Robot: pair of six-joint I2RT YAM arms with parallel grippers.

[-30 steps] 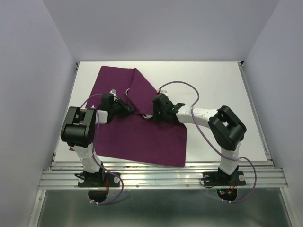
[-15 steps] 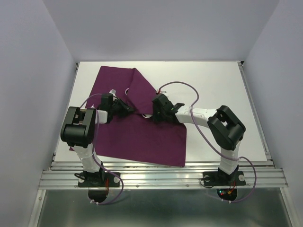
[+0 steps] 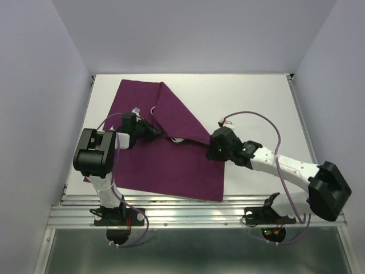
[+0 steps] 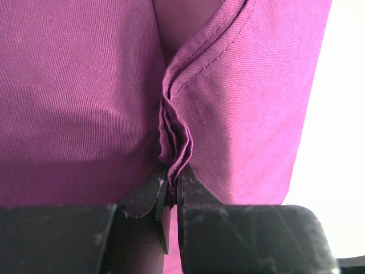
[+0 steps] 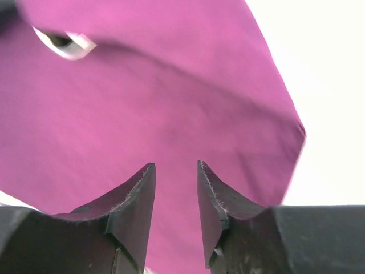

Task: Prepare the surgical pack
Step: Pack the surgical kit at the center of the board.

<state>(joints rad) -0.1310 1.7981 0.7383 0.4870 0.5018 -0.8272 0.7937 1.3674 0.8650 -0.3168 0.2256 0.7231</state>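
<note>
The surgical pack shows as a deep-purple drape (image 3: 171, 165) spread over the left half of the table, with a flap folded diagonally across its upper part. My left gripper (image 3: 157, 132) is shut on a bunched edge of the drape (image 4: 177, 131), the pleated cloth pinched at the gripper (image 4: 173, 174). My right gripper (image 3: 212, 149) hangs open over the drape's right side; in the right wrist view the gripper (image 5: 175, 166) has only cloth (image 5: 171, 103) below it and nothing between its fingers. A small pale thing (image 5: 65, 45) peeks from under the fold. Other contents are hidden.
White table surface (image 3: 256, 103) lies bare to the right of the drape and behind it. Purple-grey walls close in on the left, right and back. A metal rail (image 3: 194, 211) runs along the near edge by the arm bases.
My right arm has swung out to the right and toward the near side, and its jaws have opened off the drape. The folded flap now lies flat. The left arm has not moved.
</note>
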